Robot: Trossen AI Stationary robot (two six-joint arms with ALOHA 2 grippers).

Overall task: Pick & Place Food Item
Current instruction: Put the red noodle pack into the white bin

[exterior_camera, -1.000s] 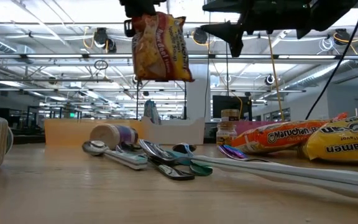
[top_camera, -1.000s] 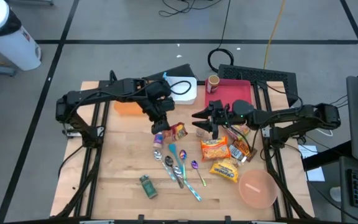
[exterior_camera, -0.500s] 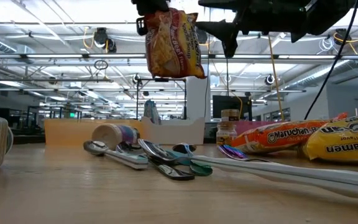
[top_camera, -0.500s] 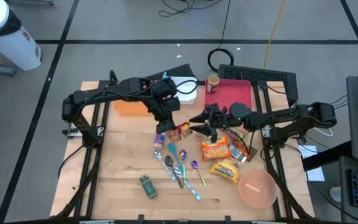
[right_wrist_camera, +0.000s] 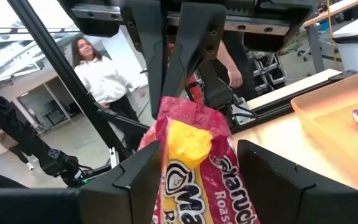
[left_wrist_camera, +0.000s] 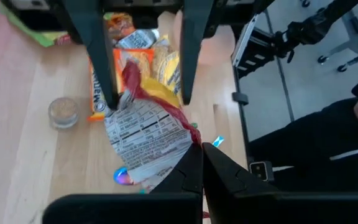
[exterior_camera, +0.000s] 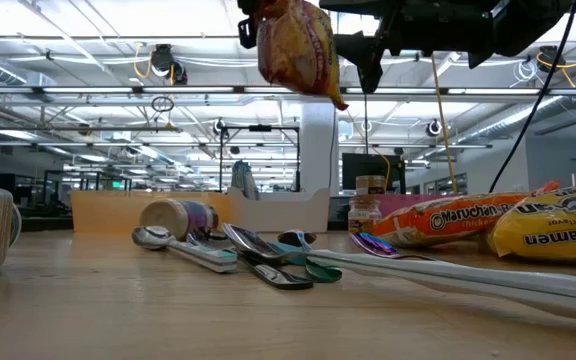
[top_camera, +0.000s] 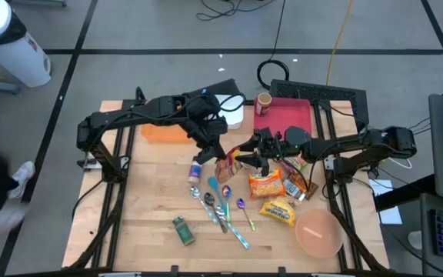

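A red and yellow ramen packet (top_camera: 228,163) hangs over the middle of the table, high above the wood in the low view (exterior_camera: 298,45). My left gripper (top_camera: 215,148) is shut on its upper end. My right gripper (top_camera: 246,156) is open and level, just right of the packet. In the right wrist view its two fingers (right_wrist_camera: 135,180) stand on either side of the packet (right_wrist_camera: 194,168). The left wrist view shows the same fingers (left_wrist_camera: 188,56) flanking the packet's upper part (left_wrist_camera: 138,84). My left gripper pinches the packet's sealed end (left_wrist_camera: 182,152) between its two shut fingers, coming from above and slanting toward the table's right. The packet hangs below the fingers, tilted and lifted clear of the table. My right gripper's open fingers flank the packet's upper part; whether they touch it I cannot tell.
Several spoons (top_camera: 220,204) and a small jar (top_camera: 198,171) lie under the packet. More ramen packets (top_camera: 266,185) and a pink bowl (top_camera: 318,233) are at the right. A red tray (top_camera: 287,119), an orange bin (top_camera: 164,132) and a white box (top_camera: 229,108) stand at the back. People show beyond the table.
My left gripper has carried the packet toward the table's right, up to my right gripper's open fingers. The packet has turned about as it hangs, and now shows narrower in the low view. My right gripper has barely moved.
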